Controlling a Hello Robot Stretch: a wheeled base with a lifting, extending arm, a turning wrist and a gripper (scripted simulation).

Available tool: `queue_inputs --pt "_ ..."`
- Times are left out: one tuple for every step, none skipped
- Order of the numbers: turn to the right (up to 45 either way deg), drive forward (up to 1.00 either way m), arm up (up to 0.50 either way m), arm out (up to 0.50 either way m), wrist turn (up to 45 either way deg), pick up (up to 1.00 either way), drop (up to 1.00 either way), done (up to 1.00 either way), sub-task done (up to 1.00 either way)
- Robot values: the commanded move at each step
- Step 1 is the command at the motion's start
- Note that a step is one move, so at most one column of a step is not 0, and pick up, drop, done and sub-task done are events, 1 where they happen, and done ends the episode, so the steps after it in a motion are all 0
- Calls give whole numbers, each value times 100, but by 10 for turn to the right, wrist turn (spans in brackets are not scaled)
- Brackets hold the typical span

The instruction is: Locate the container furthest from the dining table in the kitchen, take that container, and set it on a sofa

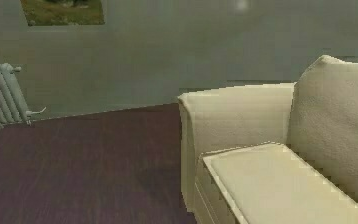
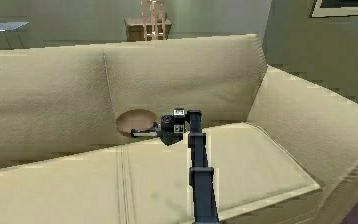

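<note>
A beige sofa (image 2: 77, 90) stretches across the arm side view, with its seat cushion (image 2: 237, 160) below and its backrest behind. The dark arm bar rises from the bottom edge and ends over the seat. At its far end my gripper (image 2: 145, 130) holds a round brown bowl-like container (image 2: 133, 121). The container hangs in front of the backrest, just above the seat. In the forward view, the sofa's armrest (image 1: 232, 115) and a seat cushion (image 1: 282, 185) stand at the right.
Dark floor (image 1: 87, 165) lies open at the forward view's left, with a white radiator (image 1: 4, 93) on the grey wall and a framed picture (image 1: 65, 10) above. Behind the sofa stand a wooden piece (image 2: 153, 18) and a grey tabletop (image 2: 5, 27).
</note>
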Motion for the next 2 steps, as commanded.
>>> queue_inputs --pt "0 0 0 0 0 0 100 0 0" --pt "0 0 10 0 0 0 0 0 0"
